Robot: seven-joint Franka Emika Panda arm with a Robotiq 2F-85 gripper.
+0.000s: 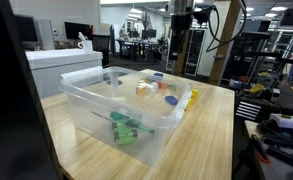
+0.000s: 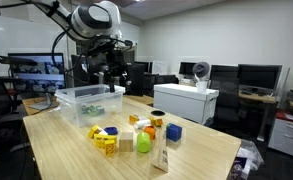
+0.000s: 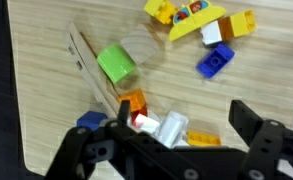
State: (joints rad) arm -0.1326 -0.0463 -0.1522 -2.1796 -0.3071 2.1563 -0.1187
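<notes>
— Where is the gripper (image 3: 178, 122) right now?

— I have it hanging high over the table (image 3: 46, 110), jaws spread wide with nothing between them. In the wrist view the fingers frame a small cluster right below me. It's an orange block (image 3: 133, 103) and a white block (image 3: 171, 128), lying against each other.

— Nothing gripped, then?

— Nothing. Both fingers are well clear of every piece.

— What's around that cluster?

— From the orange block, a green block (image 3: 116, 63) sits near at eleven o'clock and a blue brick (image 3: 214, 62) at two o'clock. A heap of yellow pieces (image 3: 191, 15) lies farther out at one o'clock. A light wooden strip (image 3: 86, 60) lies just beside the green block, at its nine o'clock.

— And the bin?

— The clear bin (image 1: 86, 110) stands on the same table, apart from the loose pile. In an exterior view I can see green toys (image 1: 126, 130) on its bottom. I can't tell through the wall whether anything else is in there.

— So how far along do you reckon you are?

— Early, I'd judge, going by how things lie. A few pieces are in the bin, but most of the lot is out on the wood. The orange, white, green, blue and yellow ones all lie loose on the table, and my tool is empty above them.
</notes>
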